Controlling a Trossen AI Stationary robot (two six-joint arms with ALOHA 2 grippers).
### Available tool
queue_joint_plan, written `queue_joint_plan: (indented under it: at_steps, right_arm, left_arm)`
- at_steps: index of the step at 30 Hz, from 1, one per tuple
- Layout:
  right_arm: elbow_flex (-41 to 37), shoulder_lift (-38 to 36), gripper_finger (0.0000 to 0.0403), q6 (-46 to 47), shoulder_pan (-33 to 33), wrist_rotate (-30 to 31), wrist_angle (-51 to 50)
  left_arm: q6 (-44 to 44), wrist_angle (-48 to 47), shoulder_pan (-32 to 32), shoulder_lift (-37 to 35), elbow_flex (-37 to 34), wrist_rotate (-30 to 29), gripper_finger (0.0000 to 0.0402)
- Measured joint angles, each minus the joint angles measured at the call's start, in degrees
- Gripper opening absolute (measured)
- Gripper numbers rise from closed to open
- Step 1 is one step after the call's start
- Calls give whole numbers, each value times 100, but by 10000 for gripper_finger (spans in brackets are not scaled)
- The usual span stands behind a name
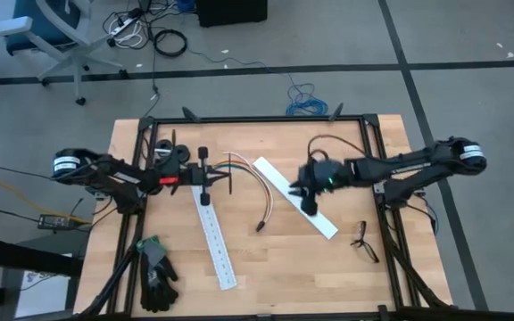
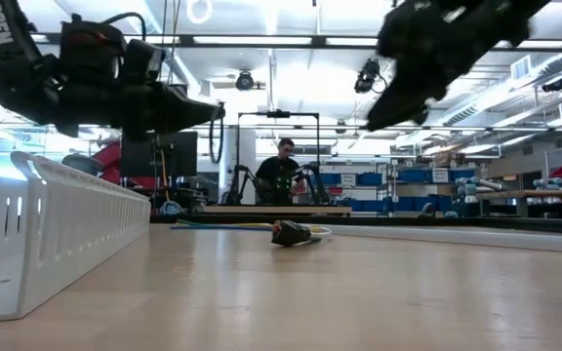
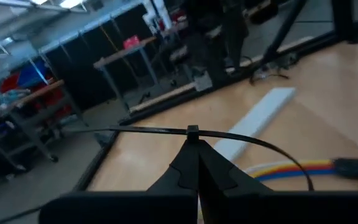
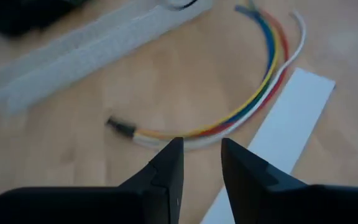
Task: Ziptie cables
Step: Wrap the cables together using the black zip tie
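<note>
The cables (image 1: 267, 192) lie as a curved bundle of coloured wires on the table's middle; one dark plug (image 2: 291, 232) rests on the wood. In the right wrist view the cables (image 4: 261, 93) curve just ahead of the fingers. My left gripper (image 1: 214, 178) hovers left of the bundle, shut on the thin black ziptie (image 3: 135, 129). My right gripper (image 1: 307, 198) hangs open above the table, right of the bundle, over a white strip. In that arm's own view the right gripper (image 4: 201, 155) has a clear gap between its fingers. My left gripper pinches the ziptie between its two fingertips (image 3: 185, 158), at a small block (image 3: 192, 130) along its length. The strip lies across the fingers and sticks out on both sides, one end bending down toward the cables. It is lifted clear of the table.
Two long white strips lie on the table, a slotted one (image 1: 217, 236) near the left gripper, a plain one (image 1: 328, 223) under the right gripper. A black glove (image 1: 156, 275) sits at the near left, spectacles (image 1: 362, 241) at the near right. A person (image 2: 283, 171) stands beyond the table.
</note>
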Motion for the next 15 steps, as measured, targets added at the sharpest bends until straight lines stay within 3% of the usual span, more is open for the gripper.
queue_joint_plan:
  at_steps: [4, 8, 15]
  right_arm:
    - [2, 94, 95, -161, 885, 887, 29]
    - [0, 621, 95, -322, 1190, 1384, 350]
    - [0, 1801, 95, -716, 1159, 1433, 1665]
  left_arm:
    - [1, -100, -543, 47, 10, -713, 0]
    - [-163, -193, -862, 49, 12, -1225, 0]
    - [-298, -323, -1153, 52, 14, -1466, 0]
